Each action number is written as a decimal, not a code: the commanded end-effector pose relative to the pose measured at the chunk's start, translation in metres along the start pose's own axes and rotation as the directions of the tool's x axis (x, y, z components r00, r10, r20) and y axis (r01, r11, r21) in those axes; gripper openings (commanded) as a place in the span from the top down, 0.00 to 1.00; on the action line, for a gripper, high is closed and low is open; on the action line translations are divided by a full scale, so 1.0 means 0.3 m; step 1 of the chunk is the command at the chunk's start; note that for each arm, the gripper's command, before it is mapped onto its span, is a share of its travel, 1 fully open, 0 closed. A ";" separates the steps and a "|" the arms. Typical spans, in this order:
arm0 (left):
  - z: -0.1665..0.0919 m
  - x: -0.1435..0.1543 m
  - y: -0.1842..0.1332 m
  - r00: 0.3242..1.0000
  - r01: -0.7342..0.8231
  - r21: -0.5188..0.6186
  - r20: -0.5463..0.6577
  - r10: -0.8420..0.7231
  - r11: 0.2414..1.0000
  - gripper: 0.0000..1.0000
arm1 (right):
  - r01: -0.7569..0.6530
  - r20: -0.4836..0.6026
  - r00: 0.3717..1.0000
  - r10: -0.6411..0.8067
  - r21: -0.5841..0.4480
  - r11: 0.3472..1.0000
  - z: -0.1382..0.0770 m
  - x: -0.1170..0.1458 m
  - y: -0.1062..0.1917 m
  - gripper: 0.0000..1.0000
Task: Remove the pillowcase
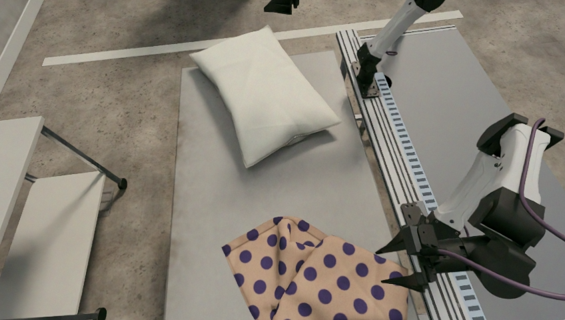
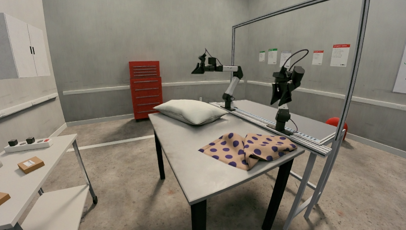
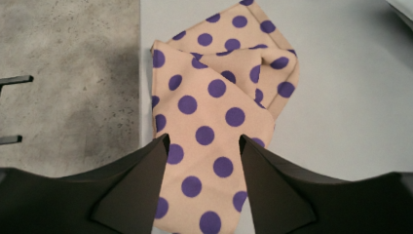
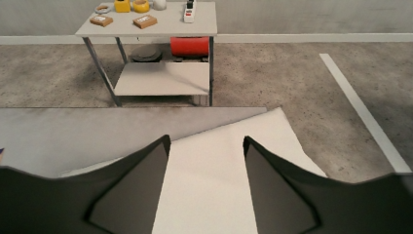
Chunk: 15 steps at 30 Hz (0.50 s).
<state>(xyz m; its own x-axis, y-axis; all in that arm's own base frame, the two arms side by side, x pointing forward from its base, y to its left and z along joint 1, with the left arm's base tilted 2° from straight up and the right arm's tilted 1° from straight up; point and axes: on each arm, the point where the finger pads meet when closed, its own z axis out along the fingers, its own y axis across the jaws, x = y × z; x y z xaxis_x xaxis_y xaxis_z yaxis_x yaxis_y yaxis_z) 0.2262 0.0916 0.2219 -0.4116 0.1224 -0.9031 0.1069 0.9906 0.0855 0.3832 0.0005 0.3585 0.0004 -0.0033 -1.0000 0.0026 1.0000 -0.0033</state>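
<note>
With the case already off, the job now looks like leaving well alone: raise the left tool (image 1: 378,267) (image 2: 277,104) (image 3: 205,136) and right tool (image 1: 273,9) (image 2: 196,71) (image 4: 206,137), both spread and empty, without snagging cloth. The plump, smooth white pillow (image 1: 269,87) (image 2: 193,110) (image 4: 209,195) lies on the table (image 1: 206,190) (image 2: 182,170) (image 3: 341,122) (image 4: 97,129), well apart from the limp, folded peach pillowcase (image 1: 336,273) (image 2: 262,146) (image 3: 205,117) (image 4: 1,155) with purple dots, also resting there.

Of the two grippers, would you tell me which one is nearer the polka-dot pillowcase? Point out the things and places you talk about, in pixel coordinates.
The left gripper (image 1: 379,267) (image 2: 277,102) (image 3: 205,136); the other is up beyond the white pillow (image 1: 269,91) (image 2: 193,110) (image 4: 206,195).
</note>
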 end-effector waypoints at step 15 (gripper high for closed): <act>0.140 -0.372 0.001 0.978 -0.051 -0.112 0.196 0.072 0.992 0.37 | -0.007 0.014 1.000 0.007 -0.001 1.000 -0.013 -0.037 -0.003 0.37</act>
<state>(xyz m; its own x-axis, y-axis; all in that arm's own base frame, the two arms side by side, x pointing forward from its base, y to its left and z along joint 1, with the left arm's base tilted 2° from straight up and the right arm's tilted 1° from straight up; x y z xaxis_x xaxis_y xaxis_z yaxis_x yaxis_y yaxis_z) 0.2848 0.0664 0.2682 -0.3071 0.1715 -0.9361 0.1317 0.9818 0.1367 0.3829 0.0003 0.3597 0.0011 -0.0018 -1.0000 0.0010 1.0000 -0.0018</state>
